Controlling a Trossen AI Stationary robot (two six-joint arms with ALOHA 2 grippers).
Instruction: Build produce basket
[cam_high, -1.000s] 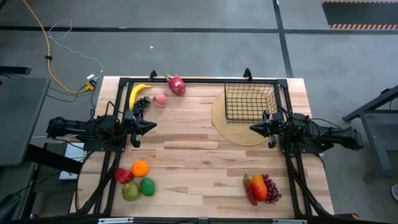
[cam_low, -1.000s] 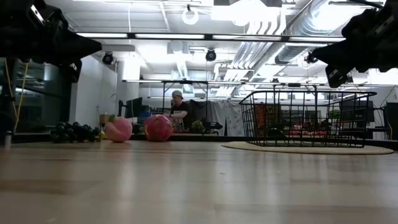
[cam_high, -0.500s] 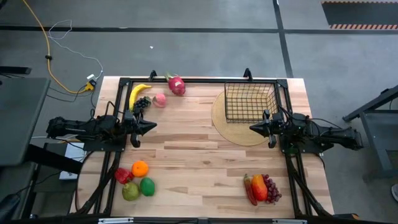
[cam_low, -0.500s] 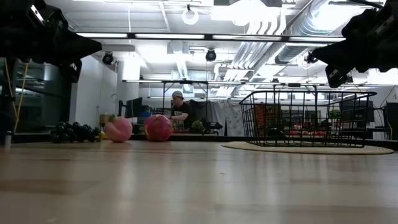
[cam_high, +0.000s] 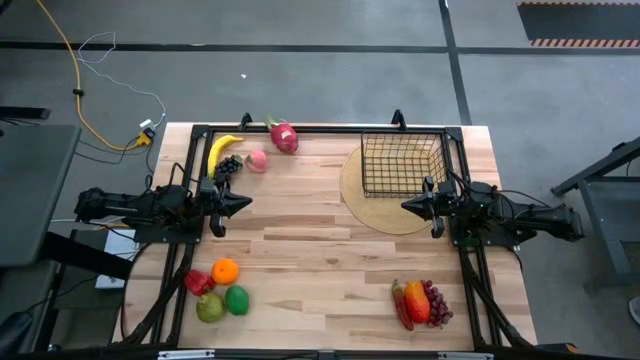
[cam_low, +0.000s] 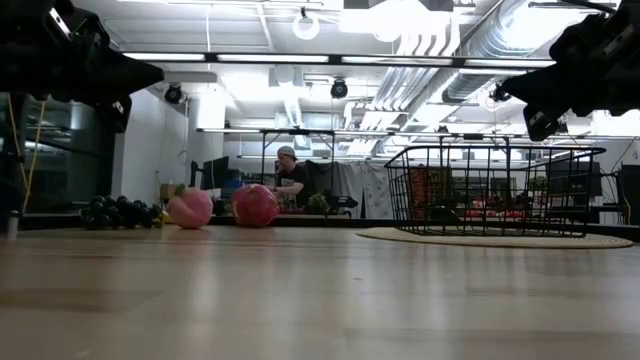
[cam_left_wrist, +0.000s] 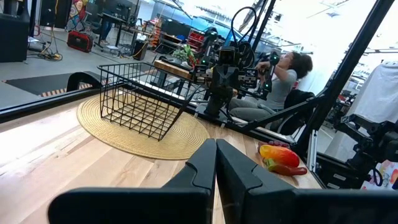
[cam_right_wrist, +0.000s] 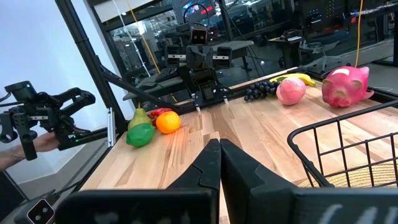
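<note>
Both grippers, left gripper & right gripper, are closed, empty. Small plastic toy produce is prob. light, stiff, slick: grip each piece mid-body. Black wire-grid basket is empty.

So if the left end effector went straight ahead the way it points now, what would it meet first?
Probably the right end effector, which faces it across bare table. The left end effector, shut, points that way; the basket sits off to one side of the line. Depth is uncertain.

in the low view, the black wire-grid basket shows the room behind through its mesh; the dark grape bunch at left is too small to tell clearly.
</note>
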